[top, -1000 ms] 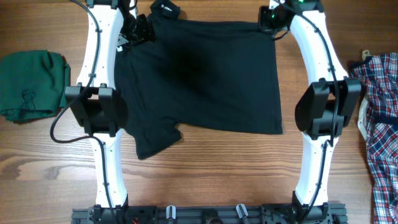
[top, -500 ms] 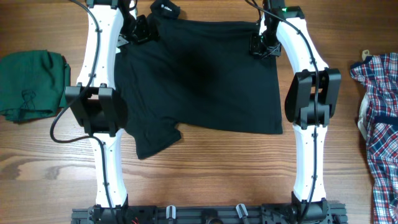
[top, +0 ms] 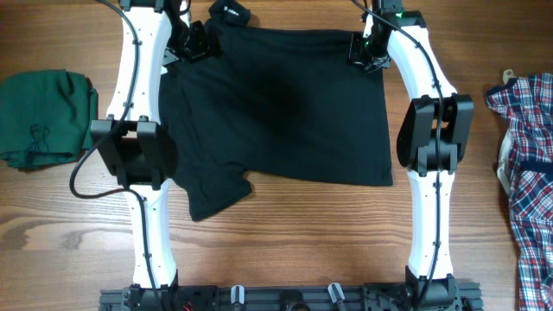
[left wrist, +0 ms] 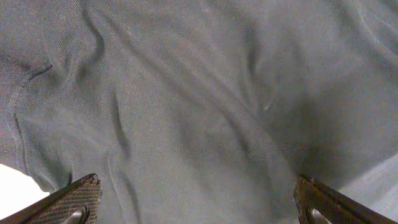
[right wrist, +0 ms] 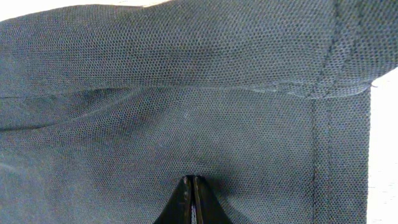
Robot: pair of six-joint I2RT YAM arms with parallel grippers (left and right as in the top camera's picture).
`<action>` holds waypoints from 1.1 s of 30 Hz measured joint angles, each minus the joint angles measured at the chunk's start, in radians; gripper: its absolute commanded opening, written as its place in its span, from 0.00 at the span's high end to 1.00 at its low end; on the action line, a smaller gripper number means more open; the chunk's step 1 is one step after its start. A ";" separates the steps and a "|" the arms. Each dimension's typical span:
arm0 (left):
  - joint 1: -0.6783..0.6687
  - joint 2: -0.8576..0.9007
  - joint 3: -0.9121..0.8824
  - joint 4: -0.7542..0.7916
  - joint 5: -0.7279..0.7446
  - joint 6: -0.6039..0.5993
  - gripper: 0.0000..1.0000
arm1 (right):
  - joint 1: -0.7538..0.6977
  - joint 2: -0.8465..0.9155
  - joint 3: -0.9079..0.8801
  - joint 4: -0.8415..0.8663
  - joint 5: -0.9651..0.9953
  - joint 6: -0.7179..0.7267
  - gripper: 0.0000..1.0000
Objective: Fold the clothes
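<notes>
Two arms reach to the far edge of the black shirt [top: 285,112]. It lies flat on the wooden worktop [top: 302,250] between them, as a rough rectangle. One short sleeve [top: 216,192] sticks out at the near left corner. The other sleeve is bunched at the far edge, towards the left.

Left claw [top: 195,40]: over the far left corner of the shirt, just beside the bunched sleeve. Wrist view: fingers [left wrist: 78,198] spread wide, one tip in each lower corner of the picture, wrinkled fabric lying below them.

Right claw [top: 366,50]: at the far right corner of the shirt. Wrist view: fingertips [right wrist: 193,198] pressed together over the knit, near a stitched hem [right wrist: 323,155]. Cannot tell whether any cloth is caught between them.

Sides: dark green folded garment [top: 43,117] on the worktop well left of the shirt; plaid shirt [top: 527,164] at the right edge.
</notes>
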 measured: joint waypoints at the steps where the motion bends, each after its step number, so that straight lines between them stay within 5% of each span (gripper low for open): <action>1: 0.000 0.000 0.000 0.000 0.000 0.000 0.00 | 0.000 0.000 0.000 0.001 0.000 -0.001 0.96; 20: 0.000 0.000 0.000 -0.015 -0.005 0.000 0.00 | -0.013 0.039 0.000 0.270 0.107 -0.035 0.96; 21: 0.000 0.000 0.000 -0.015 -0.010 0.000 0.00 | -0.013 0.040 0.000 0.272 0.111 -0.035 0.68; 23: 0.000 0.000 0.000 -0.008 -0.021 0.000 0.01 | -0.016 0.040 0.000 0.296 0.094 -0.076 0.42; 24: 0.000 0.000 0.000 0.005 -0.034 0.000 0.00 | -0.017 0.039 0.000 0.304 0.090 -0.096 0.13; 25: 0.000 0.000 0.000 0.025 -0.047 0.000 0.00 | -0.019 0.037 -0.002 0.307 0.087 -0.116 0.02; 33: 0.045 -0.088 -0.005 0.045 -0.092 -0.062 0.00 | -0.055 -0.298 -0.027 0.071 0.099 -0.131 0.00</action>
